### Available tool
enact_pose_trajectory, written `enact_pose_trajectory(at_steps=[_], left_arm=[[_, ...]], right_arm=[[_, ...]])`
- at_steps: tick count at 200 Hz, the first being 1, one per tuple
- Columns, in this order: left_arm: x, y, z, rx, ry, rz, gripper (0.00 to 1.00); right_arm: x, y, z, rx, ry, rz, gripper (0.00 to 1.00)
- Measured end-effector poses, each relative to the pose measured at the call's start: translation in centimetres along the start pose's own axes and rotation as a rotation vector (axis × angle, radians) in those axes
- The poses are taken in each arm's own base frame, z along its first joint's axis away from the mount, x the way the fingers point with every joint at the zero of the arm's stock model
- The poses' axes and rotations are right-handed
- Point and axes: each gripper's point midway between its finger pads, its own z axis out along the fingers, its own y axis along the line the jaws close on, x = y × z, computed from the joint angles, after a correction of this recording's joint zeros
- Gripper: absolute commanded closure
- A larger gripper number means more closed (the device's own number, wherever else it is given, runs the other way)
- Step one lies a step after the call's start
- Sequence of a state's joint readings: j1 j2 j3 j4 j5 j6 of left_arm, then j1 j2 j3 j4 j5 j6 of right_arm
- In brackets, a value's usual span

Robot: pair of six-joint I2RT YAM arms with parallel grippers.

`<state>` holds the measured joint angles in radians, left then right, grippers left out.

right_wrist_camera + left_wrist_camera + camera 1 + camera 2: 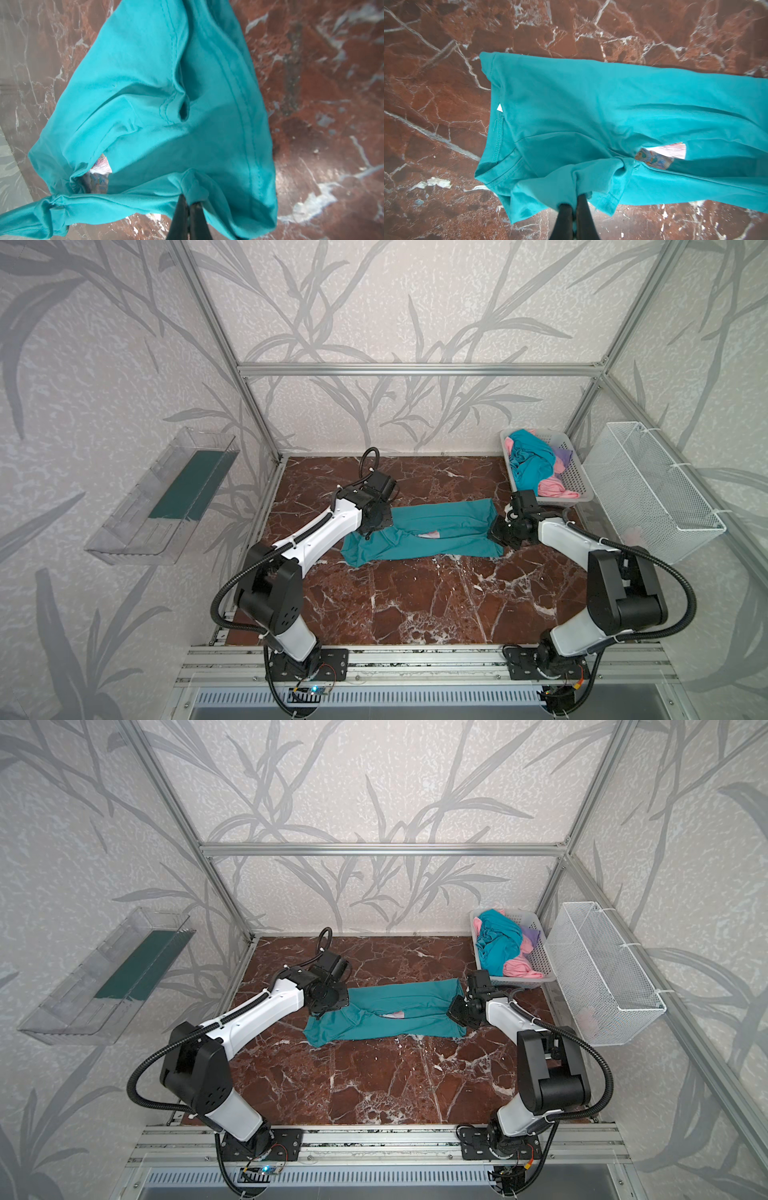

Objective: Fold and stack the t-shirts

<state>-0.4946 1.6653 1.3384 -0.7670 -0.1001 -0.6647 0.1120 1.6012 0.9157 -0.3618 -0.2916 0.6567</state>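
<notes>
Pinching a bunched fold of the teal t-shirt [591, 108] at its collar end, the left gripper [576, 200] has its jaws clamped tight on cloth. The right gripper [188, 200] is likewise closed on a gather at what looks like the hem end. The shirt lies stretched between them on the marble table [415, 605], partly folded lengthwise, its print [660, 155] peeking out. Being soft, light jersey, it will likely sag and crease, so seams and edges seem the surest holds. More t-shirts [528, 460] sit heaped in the grey basket [575, 479].

teal t-shirt [428, 531] stretched out, print peeking from its fold — crumpled shirts [532, 464] heaped behind.
</notes>
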Motion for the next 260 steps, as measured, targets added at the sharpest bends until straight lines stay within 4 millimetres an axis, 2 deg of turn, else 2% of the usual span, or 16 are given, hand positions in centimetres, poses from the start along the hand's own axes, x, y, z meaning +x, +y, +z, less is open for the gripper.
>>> enact_pose_trajectory(at_steps=[46, 80, 100, 151, 162, 175, 195, 216, 237, 260], left_arm=[[-1.2, 0.3, 1.7, -0.029, 0.025, 0.004, 1.00], [-2.8, 0.2, 2.6, -0.050, 0.023, 0.011, 1.00], [-3.6, 0.1, 3.3, -0.060, 0.024, 0.018, 1.00], [-5.8, -0.1, 6.9, -0.115, 0.044, 0.044, 0.55], [-6.7, 0.0, 7.8, -0.137, 0.046, 0.043, 0.47], [-8.1, 0.2, 8.6, -0.159, 0.047, 0.042, 0.45], [-10.5, 0.4, 8.8, -0.176, 0.018, 0.032, 0.45], [-11.6, 1.4, 7.4, -0.196, -0.013, 0.027, 0.46], [-10.9, 2.5, 5.8, -0.212, -0.024, 0.030, 0.46], [-9.2, 4.2, 5.2, -0.234, 0.003, 0.025, 0.44]], right_arm=[[-0.1, -0.6, 1.7, 0.024, 0.030, 0.012, 0.93], [-0.5, -0.4, 2.0, 0.020, 0.029, -0.008, 0.70], [-0.6, -0.3, 2.0, 0.018, 0.025, -0.018, 0.63], [-0.8, -0.3, 1.8, 0.024, 0.013, -0.039, 0.50], [-0.8, 0.0, 1.4, 0.025, 0.003, -0.053, 0.48], [-1.0, 0.4, 0.7, 0.029, -0.020, -0.073, 0.46], [-1.0, 2.0, -1.4, 0.033, -0.072, -0.139, 0.46], [-0.9, 5.6, -4.0, 0.013, -0.151, -0.261, 0.46], [-0.6, 9.8, -5.5, -0.023, -0.206, -0.390, 0.50], [0.5, 13.6, -5.1, -0.058, -0.198, -0.507, 0.51]])
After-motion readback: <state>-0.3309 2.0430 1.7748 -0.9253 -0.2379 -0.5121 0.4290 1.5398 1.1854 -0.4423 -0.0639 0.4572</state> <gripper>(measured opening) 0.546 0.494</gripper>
